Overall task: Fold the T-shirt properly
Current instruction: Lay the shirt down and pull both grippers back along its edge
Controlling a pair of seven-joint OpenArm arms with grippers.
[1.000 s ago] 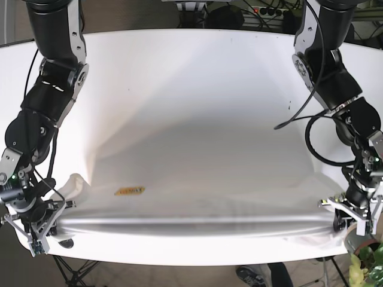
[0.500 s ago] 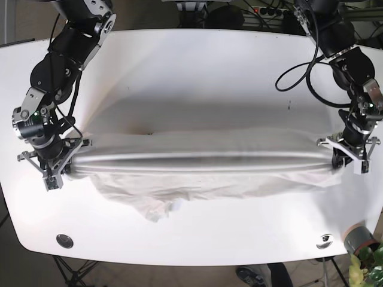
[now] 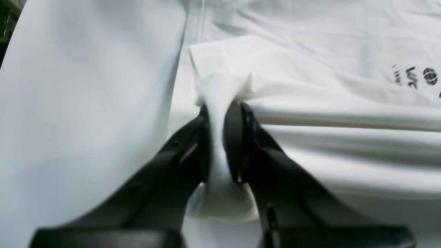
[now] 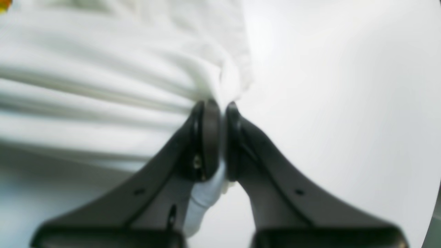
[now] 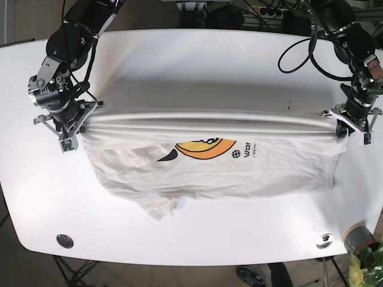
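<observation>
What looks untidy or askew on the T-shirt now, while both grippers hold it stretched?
The T-shirt is not flat. Its lower left part lies bunched and wrinkled on the white table, and the bottom edge runs unevenly. The left gripper and right gripper pinch the upper edge, which is taut with long creases.

White table and its surroundings

A white table (image 5: 197, 66) fills the base view, with 2 round metal fittings set into its near edge: 1 at the near left (image 5: 64, 241) and 1 at the near right (image 5: 324, 240). A small dark speck (image 5: 288, 106) marks the surface toward the right. Green plant leaves (image 5: 365, 269) show at the bottom right corner beside a grey round object (image 5: 358, 238), possibly a pot. Black cables (image 5: 263, 11) lie beyond the far edge.
</observation>
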